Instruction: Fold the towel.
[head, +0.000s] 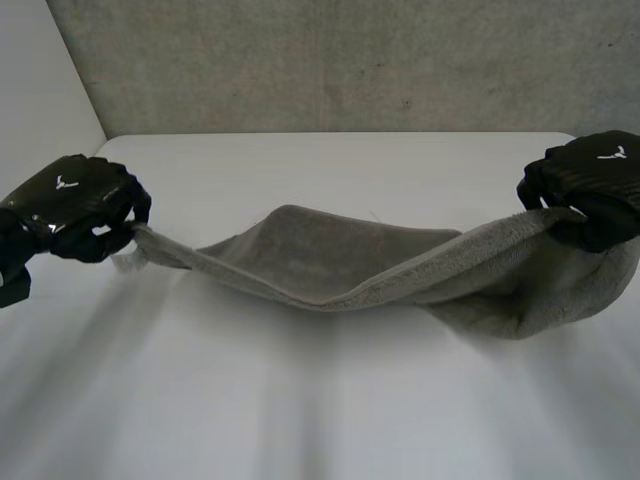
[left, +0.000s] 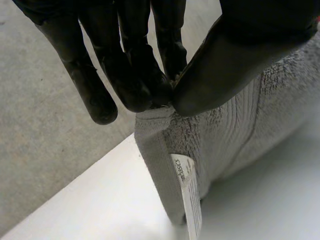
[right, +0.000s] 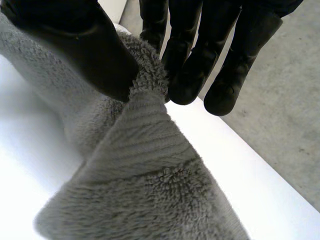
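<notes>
You have the towel (head: 340, 262) strung across mid-frame, sagging over the table (head: 300, 410). Your left hand (head: 70, 203), at the left edge, pinches one end between thumb and fingers; your right hand (head: 595, 178), at the right edge, pinches the other.

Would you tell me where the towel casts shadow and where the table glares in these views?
Head view: soft, streaked shadow spreads over the table below the sagging towel; no glare. Left wrist view: dim shadow on the table beside the towel's label. Right wrist view: the table is washed bright white beside the towel.
</notes>
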